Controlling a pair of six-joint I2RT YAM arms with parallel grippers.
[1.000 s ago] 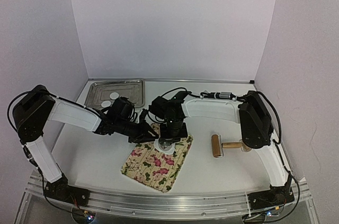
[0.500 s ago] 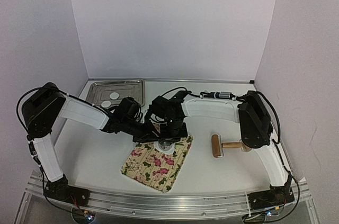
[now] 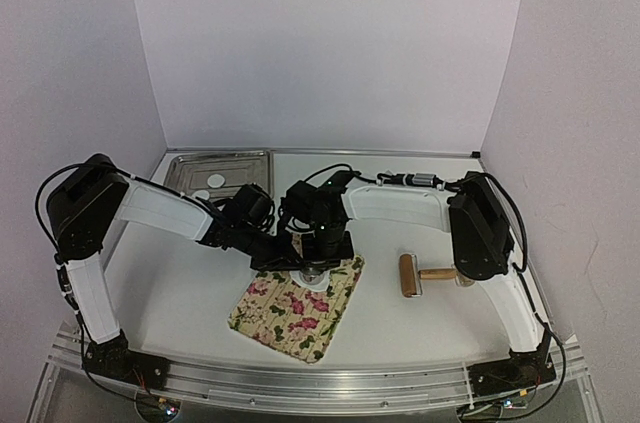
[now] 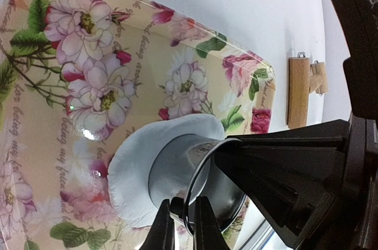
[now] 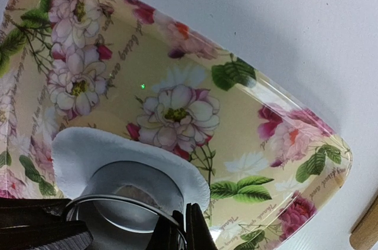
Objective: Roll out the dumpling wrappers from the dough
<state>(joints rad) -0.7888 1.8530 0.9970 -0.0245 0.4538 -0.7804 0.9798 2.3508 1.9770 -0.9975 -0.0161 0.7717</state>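
Note:
A flat white sheet of dough (image 4: pixel 133 167) (image 5: pixel 94 149) lies on the floral tray (image 3: pixel 285 313). The metal ring cutter (image 4: pixel 177 176) (image 5: pixel 127 200) stands pressed into it. My left gripper (image 4: pixel 181 226) is shut on the ring's rim at one side. My right gripper (image 5: pixel 182 229) is shut on the rim at the other side. In the top view both grippers meet over the ring (image 3: pixel 312 271). Two dumpling wrappers (image 3: pixel 215 181) lie in the metal tray (image 3: pixel 245 165) at the back left.
A wooden rolling pin (image 3: pixel 408 275) lies on the table right of the floral tray; it also shows in the left wrist view (image 4: pixel 298 91). The walls close in the back and both sides.
My left arm has reached further right, and its gripper has come onto the ring beside the right gripper. The right arm has stayed in place.

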